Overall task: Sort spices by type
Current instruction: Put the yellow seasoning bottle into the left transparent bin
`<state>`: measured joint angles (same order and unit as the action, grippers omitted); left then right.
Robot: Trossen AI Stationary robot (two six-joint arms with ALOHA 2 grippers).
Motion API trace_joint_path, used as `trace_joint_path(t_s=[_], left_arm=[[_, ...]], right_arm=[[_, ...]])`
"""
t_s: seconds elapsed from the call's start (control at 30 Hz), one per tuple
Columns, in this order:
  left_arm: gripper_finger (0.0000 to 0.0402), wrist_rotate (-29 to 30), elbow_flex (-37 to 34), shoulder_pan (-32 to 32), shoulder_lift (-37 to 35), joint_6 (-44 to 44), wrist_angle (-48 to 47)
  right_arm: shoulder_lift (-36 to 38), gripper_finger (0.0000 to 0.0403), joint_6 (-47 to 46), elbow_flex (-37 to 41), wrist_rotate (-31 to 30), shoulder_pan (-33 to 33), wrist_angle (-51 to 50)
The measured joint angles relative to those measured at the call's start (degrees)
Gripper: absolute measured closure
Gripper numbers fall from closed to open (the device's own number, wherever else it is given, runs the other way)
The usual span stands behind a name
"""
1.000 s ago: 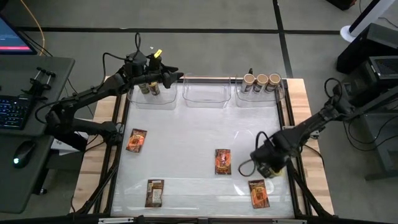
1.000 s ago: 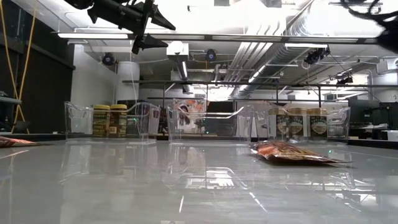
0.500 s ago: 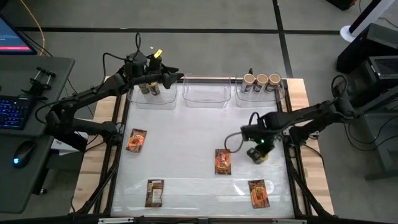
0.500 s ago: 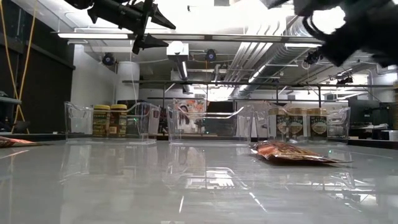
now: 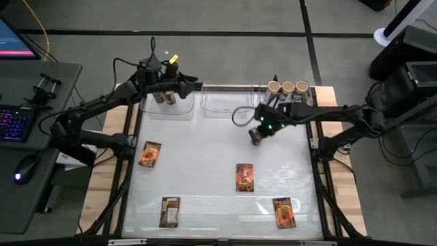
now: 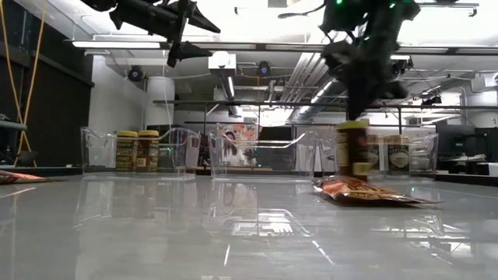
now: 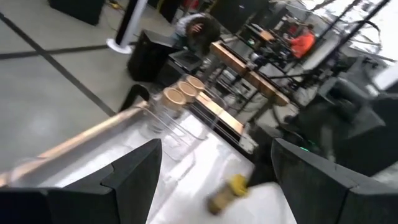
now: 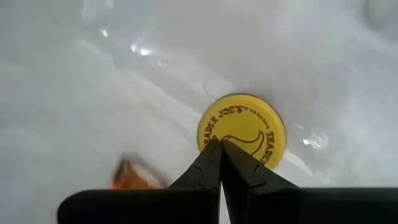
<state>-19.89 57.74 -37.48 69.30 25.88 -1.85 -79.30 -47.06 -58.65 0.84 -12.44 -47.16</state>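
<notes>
A yellow-lidded spice jar (image 6: 352,152) hangs upright from my right gripper over the white table in front of the middle and right bins; the left wrist view also catches this jar (image 7: 225,191). My right gripper (image 8: 221,144) is right above it, shut, pointing down. My left gripper (image 7: 214,186) hangs open, high over the far left (image 5: 194,84). Two yellow-lidded jars (image 6: 137,149) stand in the left bin. Three tan-lidded jars (image 5: 287,87) stand in the right bin. Several printed packets lie flat: (image 5: 149,154), (image 5: 169,212), (image 5: 244,177), (image 5: 284,212). My right gripper comes down from above with shut fingers and meets the jar at the rim of its yellow lid (image 8: 214,127). How the tips grip the lid cannot be told. The jar hangs upright with its base above the table.
Three clear bins line the far edge: left (image 5: 166,109), middle (image 5: 224,104) with nothing in it, right (image 5: 285,102). A raised dark frame (image 5: 134,137) runs round the white surface. A desk with keyboard and mouse stands beyond the left side.
My right gripper has swept from the near right corner toward the far edge and leftward, ending in front of the middle and right bins. The yellow-lidded jar has travelled with it and hangs upright from it now.
</notes>
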Motion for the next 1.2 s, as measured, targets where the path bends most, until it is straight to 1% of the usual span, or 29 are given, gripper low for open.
trace_joint_path(t_s=[0.13, 0.2, 0.27, 0.4, 0.5, 0.6, 0.67, 0.73, 0.83, 0.97, 1.1, 1.2], left_arm=[[0.0112, -2.09, 0.0, 0.88, 0.0, 0.58, -0.01], [0.0112, -2.08, 0.0, 1.7, 0.0, 0.58, -0.01], [0.0112, -2.11, 0.0, 2.56, 0.0, 0.72, -0.01], [0.0112, -2.12, 0.0, 4.41, 0.0, 2.1, 0.01], [0.0112, -3.31, 0.0, 5.55, 0.01, 2.41, 0.15], [0.0112, -5.76, 0.0, 6.19, 0.02, 2.52, 0.79], [0.0112, -6.66, 0.0, 6.59, 0.0, 3.25, 0.99], [0.0112, -7.92, -0.02, 6.59, -0.28, 3.88, 0.93], [0.0112, -8.53, -0.02, 6.59, -0.73, 3.95, 0.88], [0.0112, -8.53, -0.02, 6.58, -1.02, 3.95, 0.91], [0.0112, -8.53, -0.02, 6.52, -1.16, 3.95, 0.88], [0.0112, -8.5, -0.02, 6.52, -1.16, 3.93, 0.5]], right_arm=[[-3.55, 0.0402, 2.42, -0.21, 1.14, -3.44, 7.6], [-6.07, 0.0402, 3.68, -0.37, 3.52, -4.2, 12.4], [-8.58, 0.0402, 4.58, -0.44, 5.79, -4.5, 17.85], [-13.7, 0.0402, 4.1, 0.14, 7.39, -4.35, 25.8], [-16.97, 0.0402, 4.34, -2.56, 11.49, -3.95, 28.93], [-21.39, 0.0402, 7.29, -5.11, 14.73, -2.49, 26.99], [-21.73, 0.0402, 9.09, -8.01, 16.65, -1.56, 27.52], [-21.03, 0.0402, 12.35, -10.95, 17.22, -0.63, 27.09], [-20.68, 0.0403, 18.37, -14.75, 14.65, 0.26, 19.59], [-19.17, 0.0403, 24.71, -19.21, 11.02, -0.18, 10.21], [-18.45, 0.0402, 26.54, -18.75, 9.31, -0.89, 3.23], [-16.39, 0.0402, 27.13, -16.95, 8.78, -1.08, -1.38]])
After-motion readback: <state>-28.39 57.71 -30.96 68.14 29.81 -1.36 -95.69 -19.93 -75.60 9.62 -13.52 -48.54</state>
